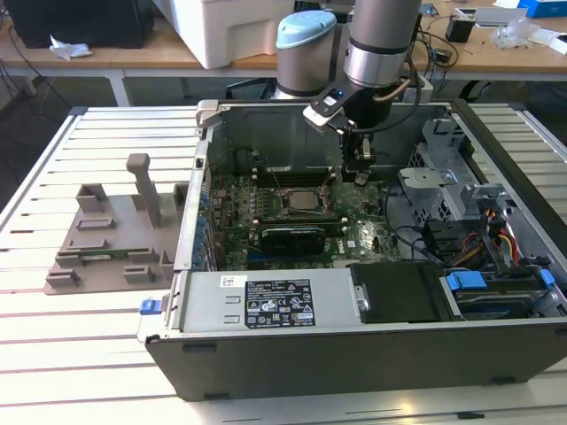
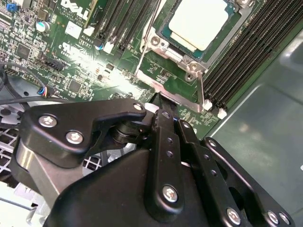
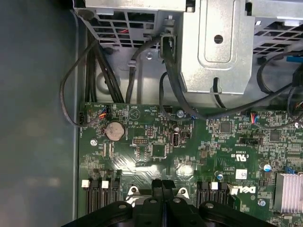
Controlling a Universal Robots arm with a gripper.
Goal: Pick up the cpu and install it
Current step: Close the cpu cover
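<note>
Second wrist view: shiny silver square cpu sits in its socket.
Black tool hangs just beside it, apparently closed and empty.

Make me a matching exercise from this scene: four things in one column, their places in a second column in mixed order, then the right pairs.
Things
1. cpu
2. gripper
3. grey plastic block
4. black expansion card

Places
A. on the slatted table, outside the case, at the exterior view's left
B. in the socket on the motherboard
C. above the motherboard, at the exterior view's right of the socket
D. between the socket and the labelled metal cover

Pairs: 1-B, 2-C, 3-A, 4-D
</note>
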